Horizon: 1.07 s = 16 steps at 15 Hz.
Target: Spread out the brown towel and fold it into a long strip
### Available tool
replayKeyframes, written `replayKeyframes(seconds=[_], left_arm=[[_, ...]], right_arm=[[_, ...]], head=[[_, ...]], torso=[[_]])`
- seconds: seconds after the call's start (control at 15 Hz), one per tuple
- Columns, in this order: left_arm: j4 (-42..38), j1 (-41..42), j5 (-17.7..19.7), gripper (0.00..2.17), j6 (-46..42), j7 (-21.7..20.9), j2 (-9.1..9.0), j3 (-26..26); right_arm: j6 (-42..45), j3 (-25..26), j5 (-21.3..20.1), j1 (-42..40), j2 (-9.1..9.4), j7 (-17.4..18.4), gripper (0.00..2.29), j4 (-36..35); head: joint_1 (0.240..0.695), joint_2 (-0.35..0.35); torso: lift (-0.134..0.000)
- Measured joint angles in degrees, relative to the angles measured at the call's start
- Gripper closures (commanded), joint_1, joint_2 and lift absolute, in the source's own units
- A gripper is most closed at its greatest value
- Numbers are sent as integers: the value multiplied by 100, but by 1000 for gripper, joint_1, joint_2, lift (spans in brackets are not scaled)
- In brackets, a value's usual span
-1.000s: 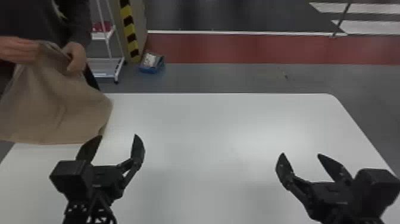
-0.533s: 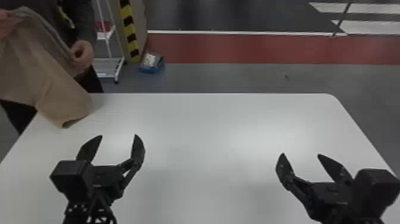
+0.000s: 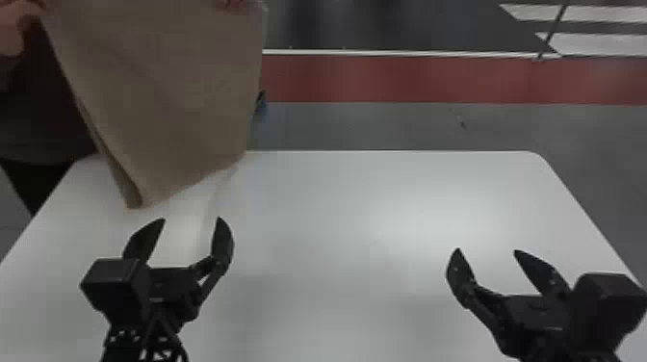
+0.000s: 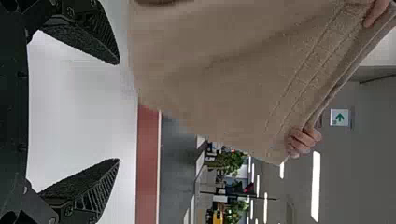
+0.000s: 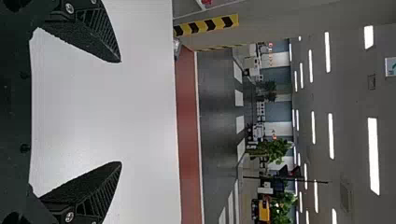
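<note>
The brown towel (image 3: 168, 96) hangs from a person's hands (image 4: 302, 141) over the table's far left part (image 3: 385, 202), and if it drops bunched, both arms' spread, empty fingers (image 3: 223, 243) could catch several layers at once.

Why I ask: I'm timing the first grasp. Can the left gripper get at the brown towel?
Probably yes: the left gripper is open and nothing blocks the brown towel hanging beyond, though a person's hands hold it.

Passable: over table (image 3: 337, 240) between left hand (image 3: 191, 219) and right hand (image 3: 486, 250) | Obstacle: brown towel (image 3: 168, 96) beyond left hand
</note>
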<state>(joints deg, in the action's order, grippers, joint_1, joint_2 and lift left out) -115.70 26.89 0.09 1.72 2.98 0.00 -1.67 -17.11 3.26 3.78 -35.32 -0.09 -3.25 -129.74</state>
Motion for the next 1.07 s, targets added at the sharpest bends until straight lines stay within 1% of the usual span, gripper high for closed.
replayKeyframes(seconds=[1.07], left_arm=[[87, -43, 0, 147, 1, 0, 0, 0]], right_arm=[[-112, 43, 0, -1, 0, 0, 110, 36]], head=[[695, -29]], torso=[[-123]])
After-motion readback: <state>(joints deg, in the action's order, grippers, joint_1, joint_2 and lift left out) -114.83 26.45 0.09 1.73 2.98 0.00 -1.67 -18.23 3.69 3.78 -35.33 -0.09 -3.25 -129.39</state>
